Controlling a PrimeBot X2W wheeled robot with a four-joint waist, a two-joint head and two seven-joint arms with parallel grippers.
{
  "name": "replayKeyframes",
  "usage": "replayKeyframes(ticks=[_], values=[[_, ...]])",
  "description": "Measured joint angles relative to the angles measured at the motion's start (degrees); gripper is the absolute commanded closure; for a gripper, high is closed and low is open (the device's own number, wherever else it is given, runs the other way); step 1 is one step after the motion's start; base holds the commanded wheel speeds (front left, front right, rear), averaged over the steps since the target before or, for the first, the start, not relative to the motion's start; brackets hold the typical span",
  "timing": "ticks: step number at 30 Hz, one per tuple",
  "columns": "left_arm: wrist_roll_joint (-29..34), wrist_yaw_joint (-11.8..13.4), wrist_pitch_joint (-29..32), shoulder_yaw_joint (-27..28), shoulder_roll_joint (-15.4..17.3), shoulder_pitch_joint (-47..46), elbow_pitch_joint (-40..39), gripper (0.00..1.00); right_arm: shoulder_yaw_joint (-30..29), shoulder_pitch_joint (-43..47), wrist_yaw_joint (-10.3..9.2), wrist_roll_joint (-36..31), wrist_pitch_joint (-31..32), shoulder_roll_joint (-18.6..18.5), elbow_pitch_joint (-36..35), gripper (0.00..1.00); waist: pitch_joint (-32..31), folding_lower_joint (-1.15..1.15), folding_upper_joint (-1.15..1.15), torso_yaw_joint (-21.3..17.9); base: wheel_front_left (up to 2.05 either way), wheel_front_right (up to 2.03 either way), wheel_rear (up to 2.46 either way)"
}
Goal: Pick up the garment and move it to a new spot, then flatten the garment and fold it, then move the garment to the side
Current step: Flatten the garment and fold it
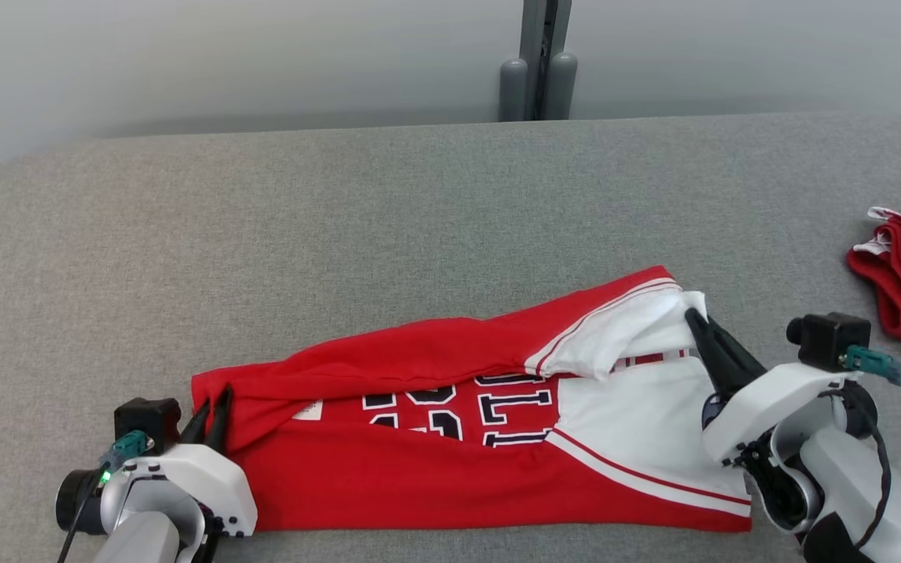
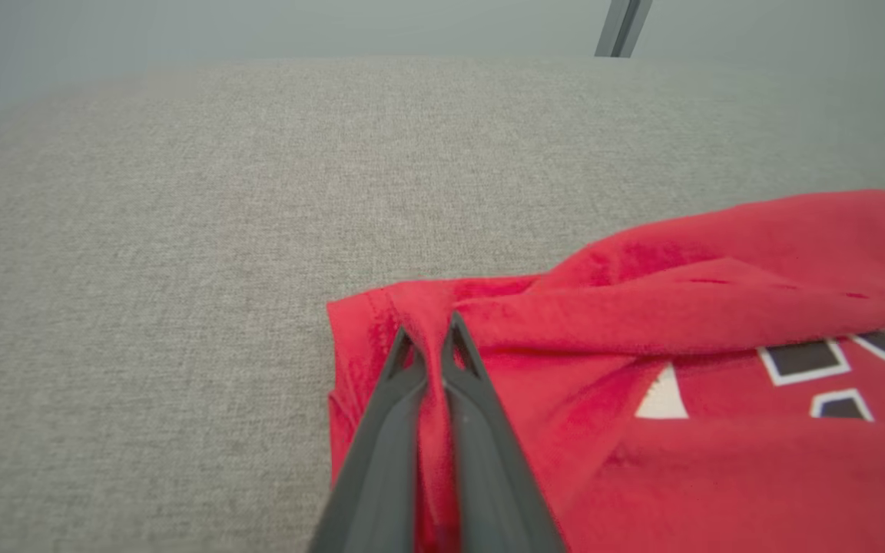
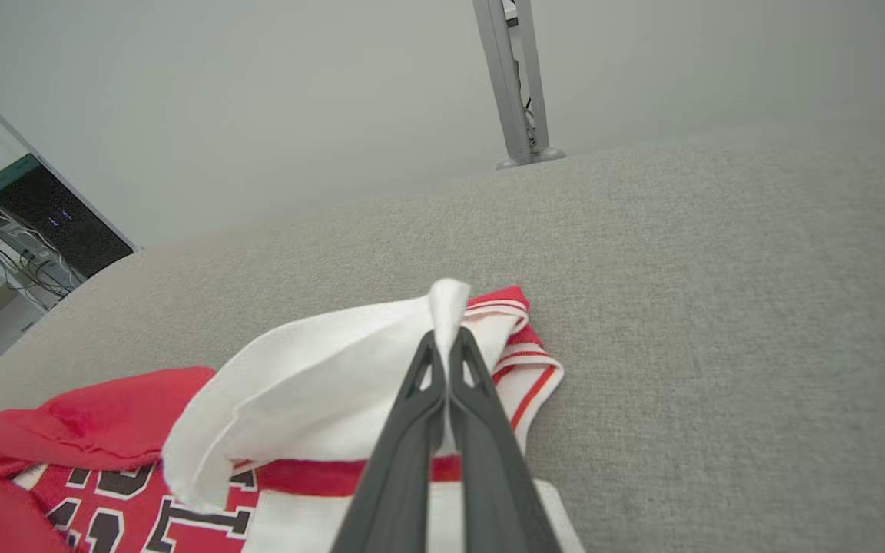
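While the left gripper (image 1: 214,403) pinches the garment (image 1: 419,477) at a red corner, the right gripper (image 1: 694,319) (likewise closed) clamps white fabric.

The head camera looks down across the surface (image 1: 419,219); both wrist cameras sit low and close at opposite ends of the jersey (image 1: 419,477).

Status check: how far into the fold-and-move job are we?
Done: the jersey lies spread on the grey surface. In hand: left jaws shut on its red corner, right jaws on the white edge, far side drawn partway over the lettering. Left: finish folding, then move it aside.
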Motion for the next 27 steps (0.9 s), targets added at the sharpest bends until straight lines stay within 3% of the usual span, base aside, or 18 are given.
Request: replayKeyframes(ticks=[21, 22, 23, 24, 27], values=[[3.3, 1.0, 0.0, 6.8, -0.9, 7.5, -3.2, 1.00, -8.7, 12.9, -0.01, -2.7, -0.2, 4.2, -3.9, 1.00, -2.8, 0.00, 0.00, -2.3, 0.00, 0.00, 0.00], [3.6, 1.2, 0.0, 7.1, -0.9, 7.8, -3.8, 0.75, -8.8, 13.1, -0.01, -3.3, -0.2, 4.3, -3.7, 0.74, -2.8, 0.00, 0.00, -2.4, 0.00, 0.00, 0.00], [3.8, 1.5, 0.0, 7.7, -1.0, 8.3, -4.4, 0.51, -9.1, 13.2, -0.01, -3.5, -0.1, 4.5, -3.3, 0.24, -2.9, 0.00, 0.00, -2.4, 0.00, 0.00, 0.00], [4.2, 1.9, 0.0, 8.2, -1.2, 9.0, -5.4, 0.00, -9.3, 13.4, -0.01, -3.7, 0.1, 4.7, -3.0, 0.00, -2.9, 0.00, 0.00, -2.4, 0.00, 0.00, 0.00], [5.9, 3.9, 0.0, 10.5, -1.7, 11.3, -10.6, 0.00, -11.2, 13.5, -0.01, -4.5, 0.0, 5.2, -2.6, 0.00, -3.0, 0.00, 0.00, -2.4, 0.00, 0.00, 0.00]])
